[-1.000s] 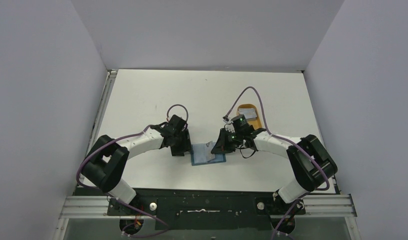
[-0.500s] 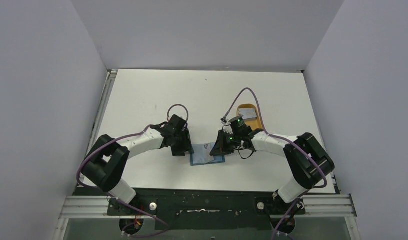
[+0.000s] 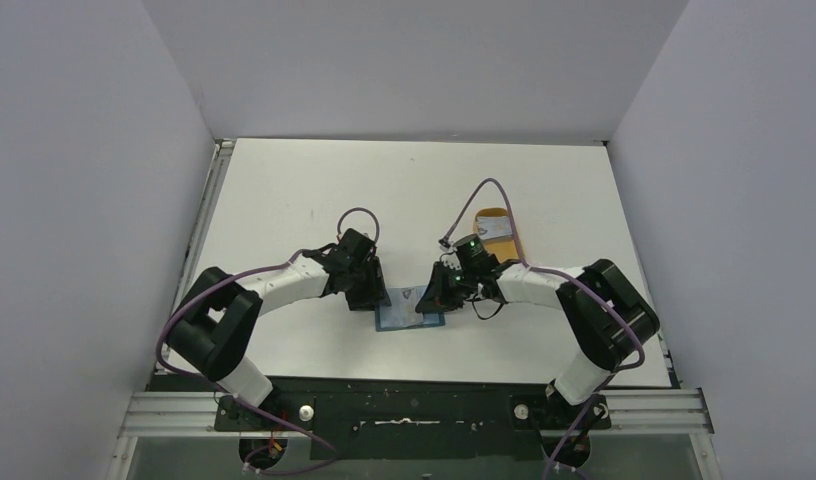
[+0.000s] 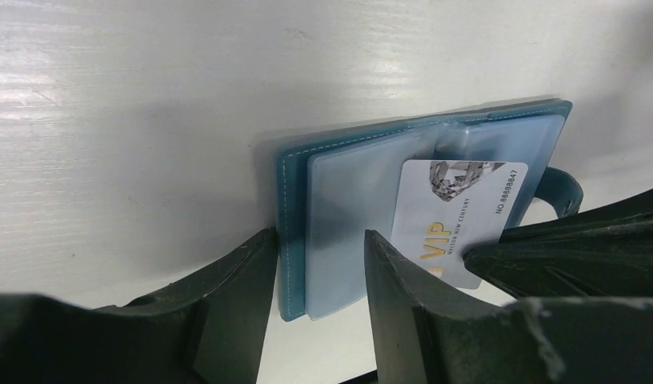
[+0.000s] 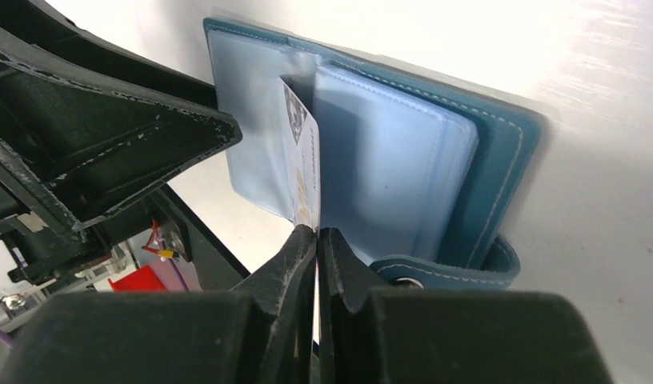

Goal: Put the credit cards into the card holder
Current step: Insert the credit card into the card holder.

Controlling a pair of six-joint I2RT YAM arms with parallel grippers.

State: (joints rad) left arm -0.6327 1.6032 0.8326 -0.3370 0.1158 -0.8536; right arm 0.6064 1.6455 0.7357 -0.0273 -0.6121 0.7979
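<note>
Open teal card holder (image 4: 285, 200), left hand (image 4: 317, 240) spread astride its edge, right hand (image 5: 317, 232) pinching VIP card (image 4: 455, 208)

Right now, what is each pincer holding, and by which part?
The right pincer pinches the card by its near edge. The left pincer is open, straddling the wallet's edge and gripping nothing.

White tabletop (image 3: 314, 190) (faintly scuffed) between plain pale grey walls (image 3: 84, 200), evenly lit
</note>
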